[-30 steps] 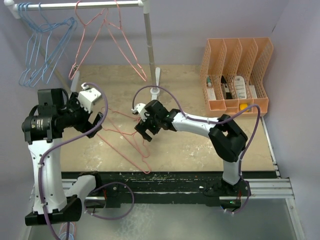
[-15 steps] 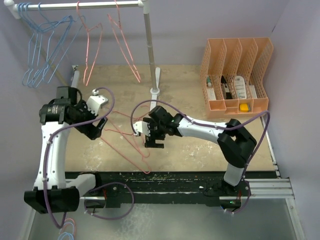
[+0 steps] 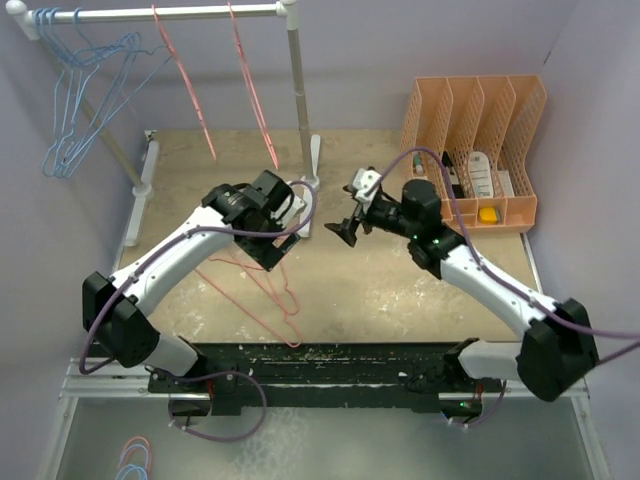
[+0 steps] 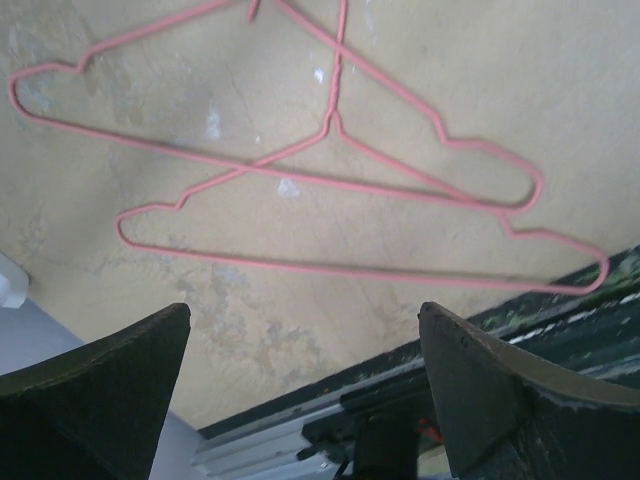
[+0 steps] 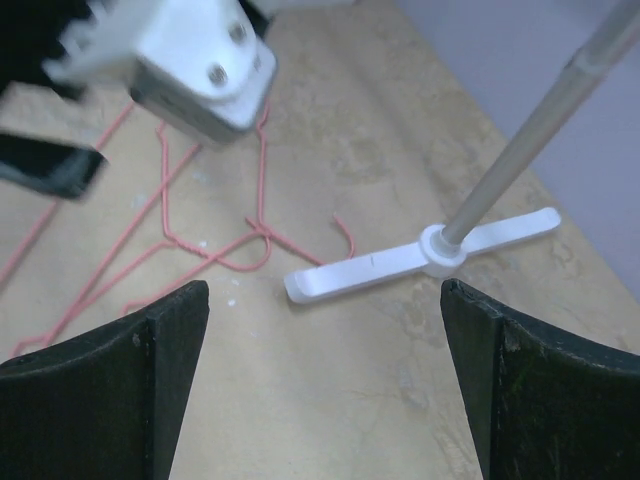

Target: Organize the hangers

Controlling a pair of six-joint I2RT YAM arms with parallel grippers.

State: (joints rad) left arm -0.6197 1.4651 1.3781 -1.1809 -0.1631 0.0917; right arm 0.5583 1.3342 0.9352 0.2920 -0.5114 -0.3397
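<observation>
Both white arms (image 3: 165, 260) extended, wrists facing each other.
Left black two-finger gripper (image 3: 272, 252) and right black two-finger gripper (image 3: 345, 228): jaws spread wide, nothing held.

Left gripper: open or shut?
Open. The left gripper stands wide apart and empty above the pink hangers on the table.

No text, brand, number or sign can be read in any of the views. The white packs (image 3: 480, 168) standing in the orange file holder (image 3: 426, 108) bear dark printed patches, but these are too small and blurred in the top view to make out as letters or figures.
</observation>
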